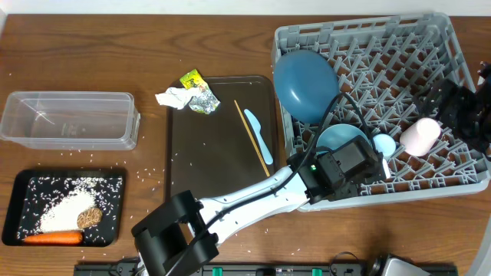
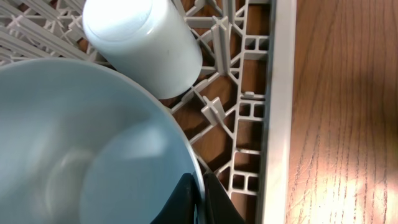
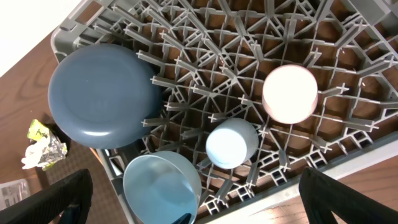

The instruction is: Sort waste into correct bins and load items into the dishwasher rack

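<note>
At the near edge of the rack (image 1: 460, 54), the left pincer (image 2: 198, 194) is clenched on the rim of the bowl (image 2: 74, 149), one dark finger (image 2: 181, 200) inside the rim and the other outside. The bowl sits in the rack just inside the near wall, mouth up and somewhat tilted. Right beside it a light blue cup (image 2: 140, 40) stands bottom-up among the pegs; whether the two touch cannot be told. Further along the same side a pink cup (image 1: 420, 136) stands bottom-up as well. A big blue plate (image 1: 305, 84) leans among the pegs at the rack's far left corner as the overhead view shows it.

Over the rack's other side the right pincer (image 3: 196, 171) hangs released, its fingers (image 3: 68, 199) spread wide, grasping nothing.

Beside the rack lies a dark brown serving tray (image 1: 222, 176). On it a pale blue knife (image 1: 259, 132) and a wooden chopstick (image 1: 252, 138) lie side by side near the rack. At the tray's far end sit crumpled white paper (image 1: 173, 97), a yellow-green wrapper (image 1: 192, 79) and a silvery wrapper (image 1: 205, 101).

Well apart from the tray, a clear tub (image 1: 69, 96) stands on the table (image 1: 115, 46). Just nearer the robot, a black tray (image 1: 23, 192) holds a heap of rice (image 1: 65, 211), a brown lump (image 1: 90, 217) and a carrot (image 1: 52, 238). Loose grains dot the wood around both.
</note>
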`<state>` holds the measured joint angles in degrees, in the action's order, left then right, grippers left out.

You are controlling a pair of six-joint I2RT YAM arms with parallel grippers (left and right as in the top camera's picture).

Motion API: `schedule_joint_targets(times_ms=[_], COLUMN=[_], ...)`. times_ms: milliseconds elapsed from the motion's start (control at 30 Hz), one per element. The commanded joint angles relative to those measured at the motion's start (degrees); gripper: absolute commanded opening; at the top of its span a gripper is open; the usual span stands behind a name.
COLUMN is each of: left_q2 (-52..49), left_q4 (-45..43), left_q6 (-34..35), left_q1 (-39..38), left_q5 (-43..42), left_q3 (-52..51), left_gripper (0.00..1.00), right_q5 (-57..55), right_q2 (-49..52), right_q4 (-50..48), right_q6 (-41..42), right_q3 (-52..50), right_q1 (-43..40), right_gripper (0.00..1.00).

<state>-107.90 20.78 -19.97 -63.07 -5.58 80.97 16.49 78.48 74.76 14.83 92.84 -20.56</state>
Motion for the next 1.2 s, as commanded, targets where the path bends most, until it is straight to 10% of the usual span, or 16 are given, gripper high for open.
schedule_joint_targets(times_ms=[0, 1167], left_q2=[1.51, -1.49], left_q4=[0.9, 1.2], left_q6=[0.15, -1.03], left_q1=[0.26, 0.15], left_q5=[0.39, 1.84], left_q3=[0.24, 0.22], left_gripper=[0.06, 0.42], right_q5=[-0.2, -0.2], right_q2=[-0.15, -0.15], right_q4=[0.04, 0.52], right_q6=[-0.76, -0.76], right_q3=[0.15, 0.15], right_q1=[-0.37, -0.37], right_gripper=[0.99, 0.99])
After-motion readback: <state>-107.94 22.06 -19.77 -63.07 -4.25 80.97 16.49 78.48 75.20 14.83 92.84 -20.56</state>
